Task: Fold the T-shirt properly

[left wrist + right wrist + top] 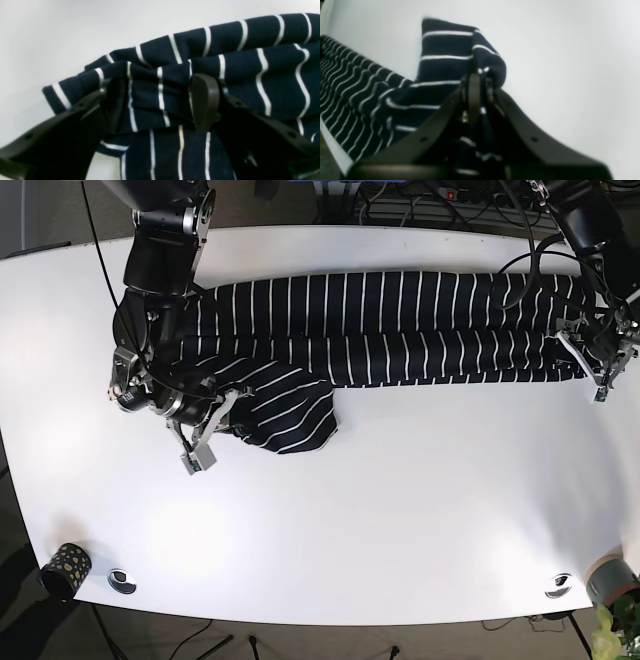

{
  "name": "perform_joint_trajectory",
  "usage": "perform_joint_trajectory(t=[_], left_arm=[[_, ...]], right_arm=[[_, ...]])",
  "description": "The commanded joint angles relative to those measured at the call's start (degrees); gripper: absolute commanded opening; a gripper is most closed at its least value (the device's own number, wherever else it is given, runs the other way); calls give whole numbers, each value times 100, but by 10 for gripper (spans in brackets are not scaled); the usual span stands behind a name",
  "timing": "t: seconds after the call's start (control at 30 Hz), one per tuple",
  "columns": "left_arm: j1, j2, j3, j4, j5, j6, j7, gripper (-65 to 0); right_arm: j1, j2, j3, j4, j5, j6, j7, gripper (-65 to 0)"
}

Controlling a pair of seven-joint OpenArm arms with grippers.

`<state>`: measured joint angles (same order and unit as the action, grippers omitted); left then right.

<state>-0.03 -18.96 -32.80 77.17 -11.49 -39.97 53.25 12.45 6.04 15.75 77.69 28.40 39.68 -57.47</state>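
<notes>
One navy T-shirt [400, 325] w/ thin white stripes is laid folded into a long band, long axis left-right across far side of white table [400, 510]. Knit fabric is bunched betw. left gripper [160, 100] pads; right gripper [480, 87] is clamped on a sleeve fold.

Even, diffuse lighting leaves the white tabletop [400, 480] bright with faint shadows, while both wrist views are soft and blurred, with near-black foreground hand parts and curved wide-angle edge distortion.
</notes>
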Motion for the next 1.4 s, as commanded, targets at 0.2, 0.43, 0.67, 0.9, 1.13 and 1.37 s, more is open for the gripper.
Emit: perform_joint_trajectory(t=[0.2, 0.43, 0.67, 0.9, 1.13, 1.37], left_arm=[[-89, -86, -4, 68, -7, -3, -20, -272], [-71, -104, 5, 68, 1, -3, -20, -272], [69, -113, 5, 77, 1, -3, -20, -272], [60, -113, 5, 77, -7, -3, -20, -272], [-159, -69, -21, 217, -87, -3, 15, -272], [-133, -69, -21, 1053, -667, -3, 24, -272]], right_arm=[[-748, 95, 30, 1950, 136, 32, -314, -650], [-1865, 288, 557, 2662, 1190, 32, -332, -650], [-2418, 288, 970, 2741, 1331, 32, -332, -650], [-2524, 473, 1243, 2600, 1190, 32, -332, -476], [-2577, 490, 1638, 3005, 1006, 32, -332, -233], [-2752, 490, 944, 3523, 971, 32, -332, -249]])
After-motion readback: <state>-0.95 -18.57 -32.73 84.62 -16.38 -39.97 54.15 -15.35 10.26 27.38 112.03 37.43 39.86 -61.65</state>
